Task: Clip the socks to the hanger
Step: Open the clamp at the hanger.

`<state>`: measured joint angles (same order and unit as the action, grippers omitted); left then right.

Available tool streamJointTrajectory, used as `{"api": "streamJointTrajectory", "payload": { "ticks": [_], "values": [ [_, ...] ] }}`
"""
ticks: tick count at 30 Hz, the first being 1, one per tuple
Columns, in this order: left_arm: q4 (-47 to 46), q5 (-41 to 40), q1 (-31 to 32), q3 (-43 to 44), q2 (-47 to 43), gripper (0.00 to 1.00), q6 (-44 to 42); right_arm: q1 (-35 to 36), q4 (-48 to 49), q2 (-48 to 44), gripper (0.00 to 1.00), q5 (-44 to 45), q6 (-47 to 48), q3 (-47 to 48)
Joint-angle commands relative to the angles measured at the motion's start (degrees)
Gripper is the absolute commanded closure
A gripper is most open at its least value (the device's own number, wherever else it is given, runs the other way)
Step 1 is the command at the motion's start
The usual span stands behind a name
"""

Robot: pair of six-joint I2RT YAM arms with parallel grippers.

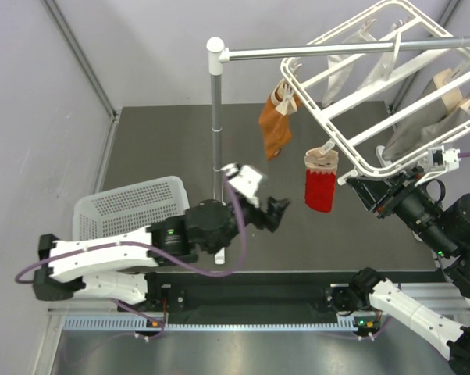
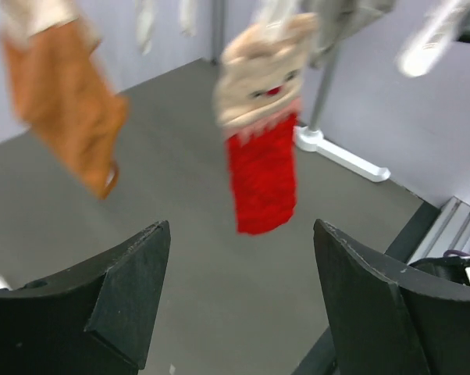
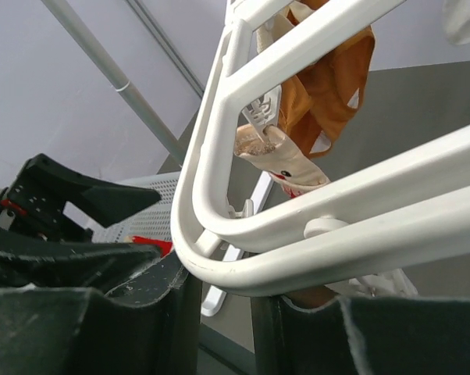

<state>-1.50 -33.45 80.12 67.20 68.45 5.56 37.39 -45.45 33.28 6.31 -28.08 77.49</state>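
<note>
In the right wrist view the white hanger (image 3: 375,234) fills the middle and right of the frame; its rounded corner sits at the bottom centre, where the right gripper (image 3: 227,295) is clenched on the rim, one dark finger on each side of the rail.

In the overhead view the hanger hangs tilted in the upper right, under the grey rail of the metal stand (image 1: 216,117). The red sock (image 1: 321,189), with a pale cuff, is clipped at the hanger's lower left edge and hangs just right of the frame's centre. The orange sock (image 1: 275,129) hangs from a clip above and to the left of it, apart from it. Several pale socks (image 1: 413,134) hang under the hanger's far side at the right edge.

The left gripper (image 2: 239,234) is released, its fingers spread wide with nothing between them. In its own wrist view the red sock hangs at top centre beyond the fingertips and the blurred orange sock at upper left; overhead, the gripper sits just left of the red sock, near it but not touching.

The white perforated basket (image 1: 133,205) stands at the left on the dark table (image 1: 157,148), beside the left arm.
</note>
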Motion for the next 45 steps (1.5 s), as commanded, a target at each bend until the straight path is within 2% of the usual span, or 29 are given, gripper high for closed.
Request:
{"api": "streamJointTrajectory", "payload": {
  "ticks": [1, 3, 5, 7, 8, 9, 15, 19, 22, 33, 35, 38, 41, 43, 44, 45],
  "values": [
    [12.28, -7.75, -0.49, -4.87, -8.31, 0.22, 12.15, 0.14, 1.16, 0.12, 1.00, 1.87, 1.71, -0.50],
    [19.15, -12.94, -0.58, -7.94, -13.06, 0.22, 16.48, 0.23, 1.16, 0.21, 1.00, 1.78, 1.71, -0.59],
    [18.73, -10.87, -0.66, -10.06, -17.79, 0.25, 18.35, 0.14, 0.98, 0.30, 1.00, 1.00, 1.62, -0.50],
    [8.57, -6.47, -0.58, -14.19, -20.53, 0.22, 13.81, 0.23, 0.89, 0.30, 1.00, 0.29, 1.18, -0.24],
    [4.27, -1.58, -0.66, -15.33, -21.50, 0.19, 11.69, 0.23, 0.89, 0.30, 1.00, -0.06, 1.01, -0.06],
    [-4.04, 0.21, -0.58, -16.39, -21.16, 0.18, 9.31, 0.23, 0.63, 0.38, 1.00, -0.24, 0.57, 0.11],
    [-18.87, 11.72, -0.66, -5.62, -4.48, 0.17, -9.84, 0.23, 0.10, 0.03, 1.00, -0.68, -1.80, 0.99],
    [-29.50, 15.08, -0.66, 0.03, 7.46, 0.16, -20.91, 0.23, -0.07, -0.14, 1.00, -1.03, -2.95, 1.08],
    [-30.84, 15.52, -0.58, 4.25, 12.83, 0.16, -26.11, 0.23, -0.25, -0.05, 1.00, -1.64, -3.21, 1.78],
    [-33.74, 18.42, -0.84, 12.51, 20.41, 0.22, -29.73, 0.23, -0.87, -0.93, 1.00, -2.17, -2.86, 1.96],
    [-33.49, 19.03, -0.84, 13.13, 20.85, 0.27, -29.64, 0.23, -0.78, -0.85, 1.00, -2.35, -2.86, 1.96],
    [-30.68, 19.83, -0.84, 15.06, 21.73, 0.43, -29.29, 0.23, -0.69, -0.85, 1.00, -2.35, -2.95, 2.22],
    [-29.36, 19.83, -0.84, 15.42, 22.17, 0.53, -28.77, 0.23, -0.69, -0.67, 1.00, -2.61, -2.95, 2.49],
    [-28.22, 19.57, -0.84, 15.85, 22.35, 0.65, -28.24, 0.23, -0.52, -0.58, 1.00, -2.35, -2.95, 2.31],
    [-27.51, 19.48, -0.84, 16.55, 22.43, 0.71, -27.80, 0.23, -0.43, -0.58, 0.97, -2.26, -2.95, 2.22],
    [-26.81, 19.56, -0.93, 17.00, 22.52, 0.85, -26.93, 0.23, -0.25, -0.58, 0.91, -2.09, -3.04, 2.14]
  ]
}}
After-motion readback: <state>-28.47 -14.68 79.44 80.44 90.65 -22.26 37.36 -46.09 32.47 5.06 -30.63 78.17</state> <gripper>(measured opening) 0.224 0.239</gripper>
